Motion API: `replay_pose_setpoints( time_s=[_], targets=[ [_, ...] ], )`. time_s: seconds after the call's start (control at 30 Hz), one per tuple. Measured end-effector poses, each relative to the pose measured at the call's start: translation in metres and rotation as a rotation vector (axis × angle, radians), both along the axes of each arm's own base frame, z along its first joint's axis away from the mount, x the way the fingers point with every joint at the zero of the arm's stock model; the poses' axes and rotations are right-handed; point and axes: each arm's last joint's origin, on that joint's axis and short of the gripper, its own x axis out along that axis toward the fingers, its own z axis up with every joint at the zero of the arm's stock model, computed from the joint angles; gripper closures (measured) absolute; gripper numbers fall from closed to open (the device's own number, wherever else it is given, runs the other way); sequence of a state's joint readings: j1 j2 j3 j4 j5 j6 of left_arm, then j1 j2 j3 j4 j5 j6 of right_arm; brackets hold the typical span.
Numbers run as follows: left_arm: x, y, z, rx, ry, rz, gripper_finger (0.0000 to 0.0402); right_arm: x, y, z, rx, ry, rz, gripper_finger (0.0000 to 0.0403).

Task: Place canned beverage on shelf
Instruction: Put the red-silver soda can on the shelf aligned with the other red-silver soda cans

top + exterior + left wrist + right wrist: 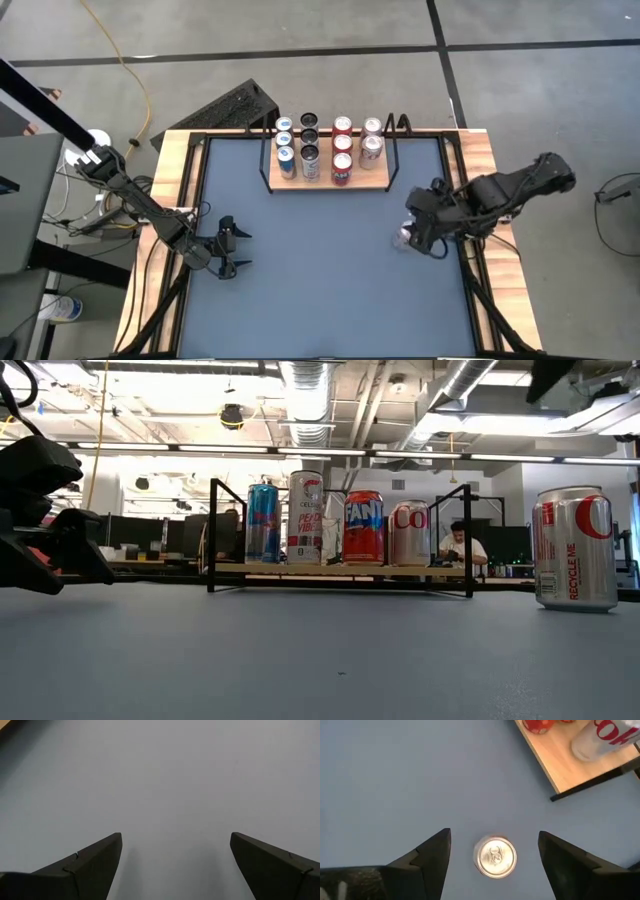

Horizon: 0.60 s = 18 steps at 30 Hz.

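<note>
Right gripper [494,845] fingers apart, silver can [495,857] upright directly below it, not gripped. Shelf [560,760] beyond. Left gripper [175,855] fingers apart, holding nothing.

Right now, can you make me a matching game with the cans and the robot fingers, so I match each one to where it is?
Things:
1. silver and red soda can standing alone
2. orange Fanta can
3. left gripper with dark open fingers
4. light-wood shelf with black wire sides

Places:
A. at the far edge of the blue table
B. over bare tabletop on the left side, holding nothing
C. on the blue table, below the right gripper, between its open fingers
D. on the shelf, among other cans

Pairs: 1-C, 2-D, 3-B, 4-A
</note>
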State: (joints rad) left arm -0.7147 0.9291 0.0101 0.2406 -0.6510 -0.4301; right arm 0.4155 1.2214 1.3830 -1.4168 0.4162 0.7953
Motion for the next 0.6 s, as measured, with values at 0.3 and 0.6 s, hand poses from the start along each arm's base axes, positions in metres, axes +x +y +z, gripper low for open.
replay_pose_setpoints(
  time_s=[0.3, 0.6],
  targets=[
    [0.000, 0.000, 0.000, 0.004, 0.005, 0.000, 0.0040, -0.037, -0.006, -0.036, 0.046, -0.148, 0.041, 0.0117],
    [0.000, 0.000, 0.000, 0.004, 0.006, -0.001, 0.0040, -0.049, -0.013, -0.045, 0.119, -0.225, 0.046, 0.0116]
  ],
)
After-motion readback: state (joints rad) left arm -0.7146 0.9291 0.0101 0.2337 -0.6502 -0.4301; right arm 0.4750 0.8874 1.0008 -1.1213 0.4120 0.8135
